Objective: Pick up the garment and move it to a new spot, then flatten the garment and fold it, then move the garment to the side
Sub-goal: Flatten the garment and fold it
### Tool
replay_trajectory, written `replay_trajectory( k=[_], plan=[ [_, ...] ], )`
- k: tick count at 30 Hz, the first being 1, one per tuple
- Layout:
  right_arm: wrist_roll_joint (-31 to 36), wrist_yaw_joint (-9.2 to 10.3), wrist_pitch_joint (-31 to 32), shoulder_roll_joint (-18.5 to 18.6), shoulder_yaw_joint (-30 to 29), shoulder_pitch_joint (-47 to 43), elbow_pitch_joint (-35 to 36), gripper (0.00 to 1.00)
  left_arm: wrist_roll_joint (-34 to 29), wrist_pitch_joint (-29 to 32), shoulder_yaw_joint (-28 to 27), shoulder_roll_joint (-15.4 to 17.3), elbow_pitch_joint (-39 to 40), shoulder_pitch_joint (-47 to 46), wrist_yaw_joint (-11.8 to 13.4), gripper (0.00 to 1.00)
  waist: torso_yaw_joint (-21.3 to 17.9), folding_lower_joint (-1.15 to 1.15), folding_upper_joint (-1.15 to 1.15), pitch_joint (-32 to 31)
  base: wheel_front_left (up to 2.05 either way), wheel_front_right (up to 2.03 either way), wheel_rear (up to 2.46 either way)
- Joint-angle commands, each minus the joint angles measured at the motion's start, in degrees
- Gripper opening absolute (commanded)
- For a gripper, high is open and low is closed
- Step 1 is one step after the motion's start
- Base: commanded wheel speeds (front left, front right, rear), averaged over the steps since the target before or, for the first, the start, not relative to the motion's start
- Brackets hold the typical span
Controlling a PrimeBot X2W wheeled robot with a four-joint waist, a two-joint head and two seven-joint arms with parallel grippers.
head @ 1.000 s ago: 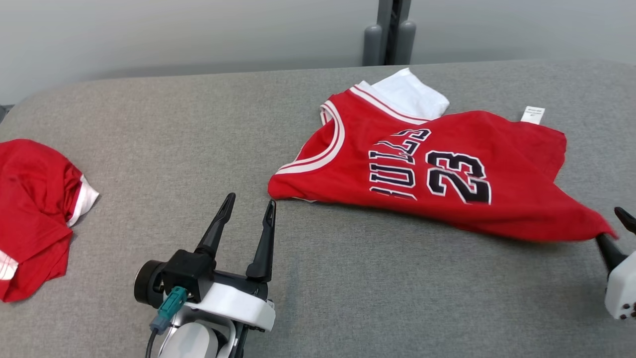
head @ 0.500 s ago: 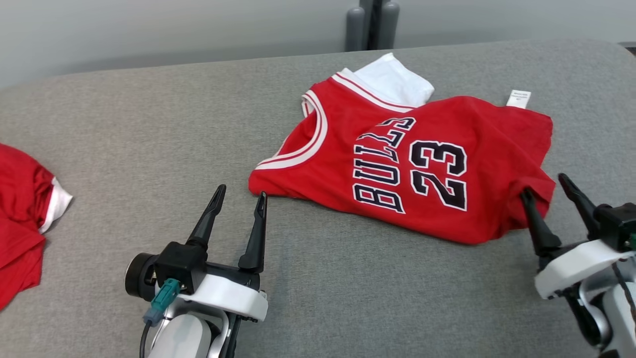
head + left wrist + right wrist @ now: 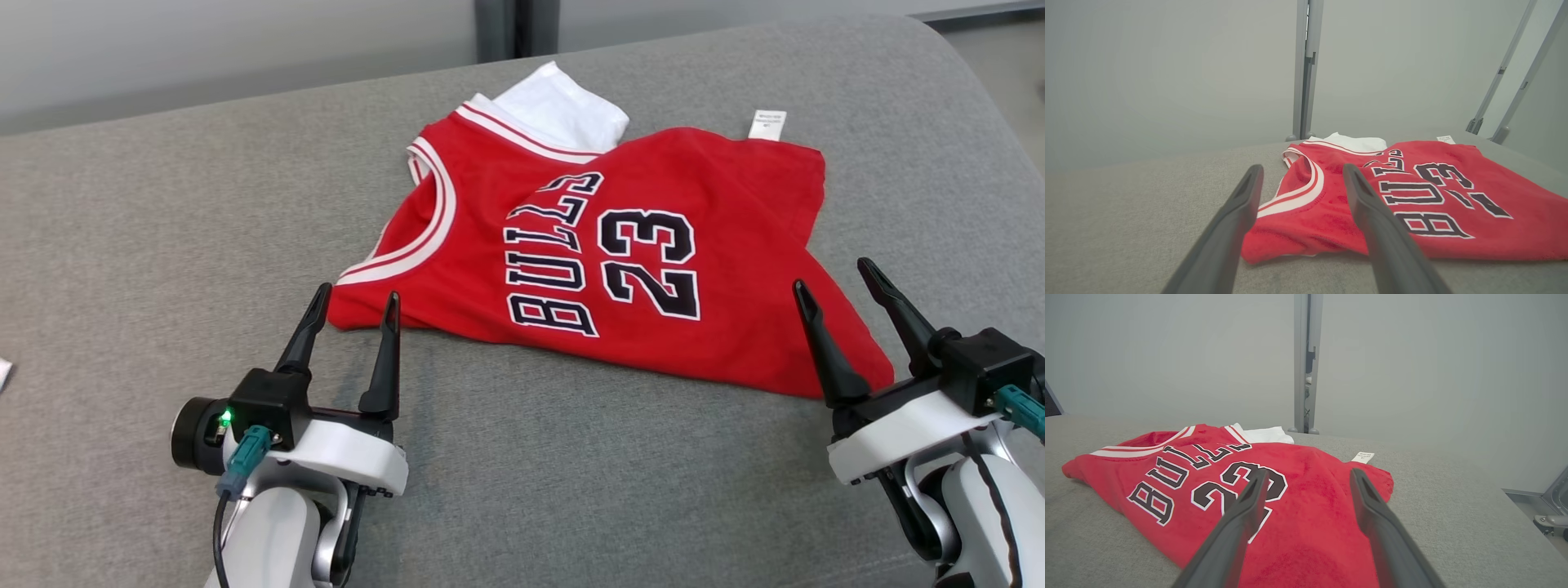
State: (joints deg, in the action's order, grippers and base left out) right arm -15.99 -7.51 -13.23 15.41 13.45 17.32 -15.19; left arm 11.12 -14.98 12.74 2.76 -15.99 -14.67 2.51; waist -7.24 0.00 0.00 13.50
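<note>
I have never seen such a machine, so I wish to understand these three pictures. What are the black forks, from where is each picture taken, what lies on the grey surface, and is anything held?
The robot has two arms. The black forks are its hands: the left gripper and the right gripper, each with two long fingers. The head view looks down from a camera on the robot's head. The two wrist views come from cameras on the wrists, looking along each gripper's own fingers. On the grey padded surface lies the garment, a red jersey with "23", a white sleeve and a white tag. Both grippers are open and hold nothing; each points at a near corner of the jersey.
</note>
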Motion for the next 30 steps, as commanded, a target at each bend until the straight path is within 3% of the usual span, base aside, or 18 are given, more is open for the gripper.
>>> replay_trajectory(
  k=[1,11,18,19,20,23,30],
  plan=[
    [0.0,0.04,-0.6,0.0,0.1,0.4,0.4,1.00,-1.0,-0.2,-0.8,0.2,-1.6,-1.4,-0.2,1.00,-1.3,0.00,0.00,1.0,0.00,0.00,0.00],
    [-0.1,0.04,-1.1,-0.8,0.2,0.5,-0.1,1.00,-3.1,-0.2,-3.5,1.9,-14.3,-6.7,1.9,1.00,-4.2,0.00,0.00,3.1,0.00,0.00,0.00],
    [0.5,0.04,-1.7,-1.4,0.2,0.7,-1.2,1.00,-2.1,1.2,-2.5,3.0,-24.1,-11.8,-1.4,1.00,-5.0,0.00,0.00,3.7,0.00,0.00,0.00],
    [0.5,0.04,-1.7,-1.5,0.1,0.7,-1.3,1.00,-1.9,1.3,-2.2,3.0,-24.9,-12.3,-2.1,0.78,-5.0,0.00,0.00,3.7,0.00,0.00,0.00],
    [0.7,0.04,-1.8,-1.7,-0.1,0.6,-1.5,1.00,-1.3,1.1,-2.3,3.0,-26.3,-13.2,-3.0,0.00,-4.7,0.00,0.00,3.5,0.00,0.00,0.00],
    [1.1,0.04,-2.0,-1.9,-0.4,0.3,-1.9,1.00,-0.9,0.7,-1.1,2.7,-27.5,-14.2,-5.1,0.00,-3.5,0.00,0.00,2.6,0.00,0.00,0.00],
    [1.2,0.04,-2.0,-2.1,-0.1,-0.2,-2.3,1.00,-0.3,-0.2,-0.9,2.6,-24.0,-12.3,-5.4,0.00,-0.7,0.00,0.00,0.1,0.00,0.00,0.00]
  ],
)
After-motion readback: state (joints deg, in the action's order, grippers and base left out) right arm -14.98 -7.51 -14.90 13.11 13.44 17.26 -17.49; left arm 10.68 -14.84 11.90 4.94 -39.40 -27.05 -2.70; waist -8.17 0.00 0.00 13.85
